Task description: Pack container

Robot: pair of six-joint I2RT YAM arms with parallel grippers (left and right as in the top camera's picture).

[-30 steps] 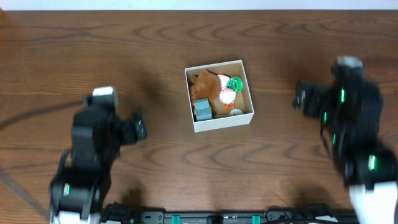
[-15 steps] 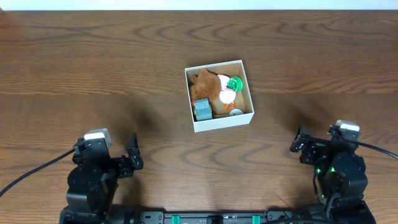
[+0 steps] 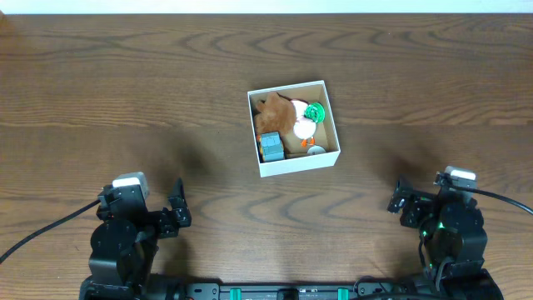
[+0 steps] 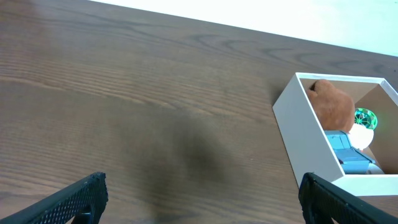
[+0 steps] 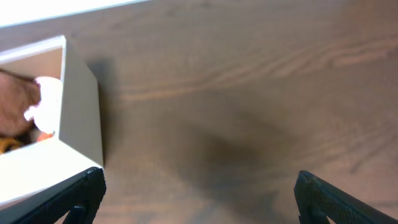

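**Both arms low and near the base, container ahead between them.** The left gripper [image 4: 202, 183] stood wide apart with nothing between its fingers; only bare table [image 4: 124, 93] showed in the gap. The right gripper [image 5: 199, 176] was equally wide and equally empty.

The container [image 3: 296, 165] sat ahead of both hands and well apart from each. It lay forward and to the right of the left gripper, and forward and to the left of the right gripper. In the left wrist view it appeared at the far right edge, one corner turned toward the hand. In the right wrist view its near corner, two white walls and some of the toys inside showed, at the far left edge. The box is square, so it offered no long axis, and it sat slightly rotated relative to the table edge. Neither hand was clearly nearer, though the right perhaps had a slight advantage.

Inside, on the side farther from the hands, a brown plush toy [image 3: 271, 117] lay touching a white toy [image 3: 301, 127] that bore a green disc [image 3: 314, 112]. A blue-grey block [image 3: 271, 147] rested against the near wall, beside small orange pieces too small to identify. The contents sat below the rim.

With neither hand carrying anything, the packing was judged complete or nearly so. Any further reach would have to travel forward and inward toward the midline.
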